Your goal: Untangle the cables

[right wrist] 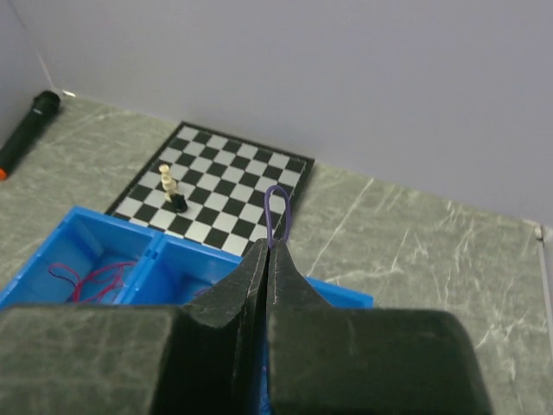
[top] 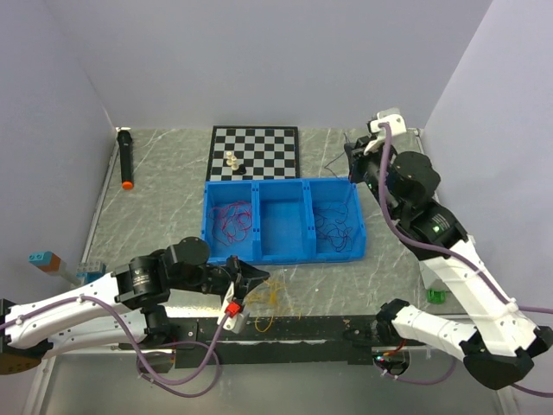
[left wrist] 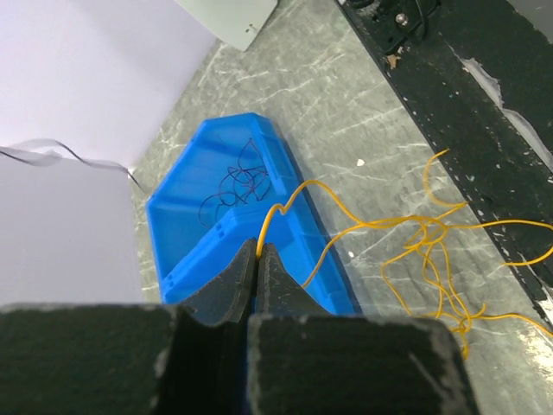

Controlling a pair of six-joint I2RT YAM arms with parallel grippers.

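**Each arm pinches one thin wire; other strands lie in the bin**

The left fingers (left wrist: 235, 278) are closed tight on a thin orange-yellow wire (left wrist: 429, 235), with the strand caught right at the tips. It arcs up from there and runs off into a loose yellow tangle. The tangle lies on the grey-green marbled desk (left wrist: 363, 104), between the blue plastic three-compartment bin (left wrist: 194, 177) and the black strip at the near edge (left wrist: 467, 95).

The right fingers (right wrist: 251, 281) are closed on a small purple wire loop (right wrist: 276, 212) that pokes up above the tips. They hold it over the far right corner of the bin, off the desk.

Red-magenta wires (top: 232, 220) lie bunched in the bin's left compartment. Dark wires (top: 333, 226) lie in the right compartment.

A black-and-white chessboard (top: 256, 151) lies flat just behind the bin, with two small chess pieces (top: 232, 160) on it. A black stick with an orange tip (top: 126, 160) lies at the far left of the desk, well apart from the wires.
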